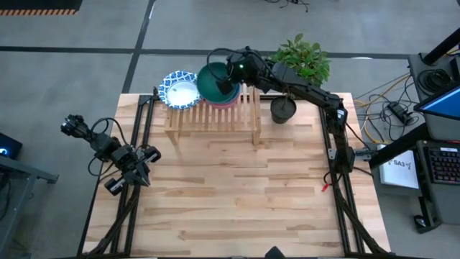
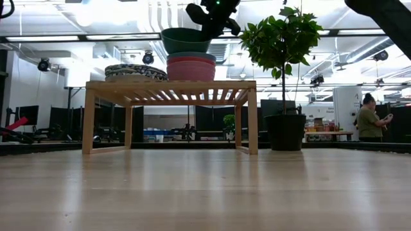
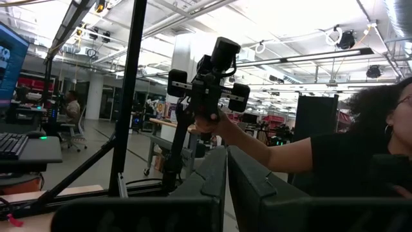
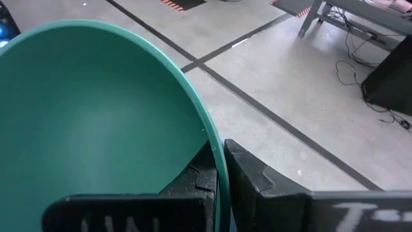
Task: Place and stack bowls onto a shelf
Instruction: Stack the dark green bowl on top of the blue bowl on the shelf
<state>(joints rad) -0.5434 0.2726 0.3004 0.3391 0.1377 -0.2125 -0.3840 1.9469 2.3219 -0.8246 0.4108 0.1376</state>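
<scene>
Step in hand: the plain green round bowl (image 2: 185, 40) is held on the pink-and-blue bowl stack (image 2: 191, 66) on the low light-wood slatted shelf (image 1: 213, 117), far centre.
Right gripper (image 4: 217, 169): clamped on the green bowl's rim.
Left gripper (image 1: 141, 167): parked near left, fingers closed, empty.
Next move: release onto the stack is judged necessary.
Writing: 'SA3' beside the table at right.

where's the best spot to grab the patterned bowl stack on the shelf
Probably the rim of the top patterned bowl, from above on the side away from the colored stack: it lies flat and open-side up on the shelf, and the right gripper holding the green bowl crowds the other side.
</scene>
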